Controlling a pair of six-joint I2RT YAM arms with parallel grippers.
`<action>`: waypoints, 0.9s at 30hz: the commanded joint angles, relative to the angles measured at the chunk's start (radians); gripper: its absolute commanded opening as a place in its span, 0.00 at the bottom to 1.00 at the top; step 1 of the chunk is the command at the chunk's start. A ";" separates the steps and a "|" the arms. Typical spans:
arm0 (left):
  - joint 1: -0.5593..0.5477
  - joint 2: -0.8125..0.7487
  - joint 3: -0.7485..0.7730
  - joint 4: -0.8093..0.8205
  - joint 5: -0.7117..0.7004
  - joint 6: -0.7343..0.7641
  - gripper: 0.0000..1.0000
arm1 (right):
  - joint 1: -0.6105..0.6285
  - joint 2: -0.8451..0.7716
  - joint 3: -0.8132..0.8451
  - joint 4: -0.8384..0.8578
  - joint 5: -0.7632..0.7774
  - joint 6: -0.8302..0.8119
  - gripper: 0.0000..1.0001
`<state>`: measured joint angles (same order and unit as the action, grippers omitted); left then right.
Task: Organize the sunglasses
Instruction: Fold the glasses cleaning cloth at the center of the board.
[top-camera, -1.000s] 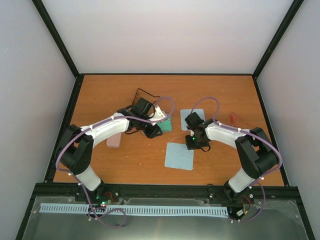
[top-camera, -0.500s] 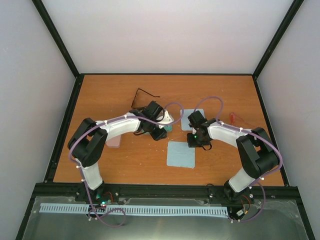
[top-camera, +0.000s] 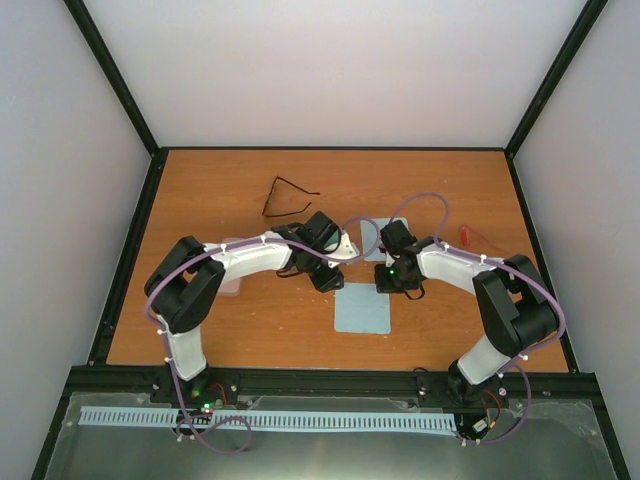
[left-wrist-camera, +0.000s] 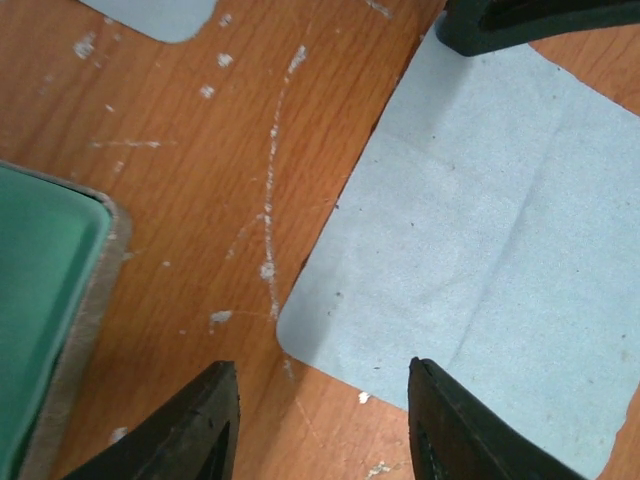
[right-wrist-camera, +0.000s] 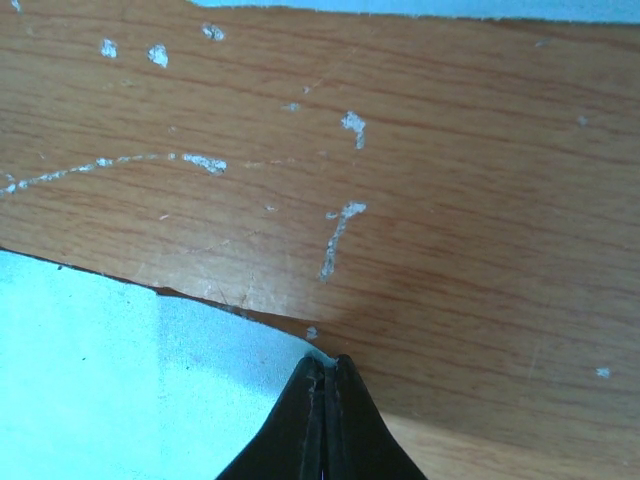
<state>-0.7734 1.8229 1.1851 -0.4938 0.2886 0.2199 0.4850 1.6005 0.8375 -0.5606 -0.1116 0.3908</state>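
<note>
Sunglasses (top-camera: 286, 196) sit as a thin black outline on the counter (top-camera: 200, 200), beyond the blue cloth (top-camera: 361, 308) and to its left. They are well apart from it, but the left arm is near them.

Right jaws are clenched, tips meeting at the cloth's far right corner. They look to be nipping it, since the edge beside them rides slightly off the wood.

Left jaws are released with nothing between them, poised over the cloth's left edge.

An open green-lined case (left-wrist-camera: 40, 300) lies beyond the cloth, toward its left, and a second cloth (left-wrist-camera: 160, 12) lies just beyond it.

My read is that this is the cloth-handling step and the glasses are not yet dealt with. Next I'd want the left jaws low and flat on the free edge, because thin fabric offers little to bite.
</note>
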 joint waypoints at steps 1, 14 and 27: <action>-0.020 0.031 0.026 0.012 0.018 0.004 0.46 | -0.005 0.015 -0.009 0.008 -0.002 0.006 0.03; -0.030 0.062 -0.014 0.045 0.002 -0.001 0.40 | -0.007 0.018 0.002 0.005 -0.009 0.005 0.03; -0.032 0.118 -0.016 0.086 -0.031 0.001 0.37 | -0.007 0.012 -0.002 0.002 -0.007 -0.006 0.03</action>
<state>-0.7906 1.9152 1.1671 -0.4149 0.2653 0.2195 0.4828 1.6009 0.8375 -0.5591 -0.1177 0.3893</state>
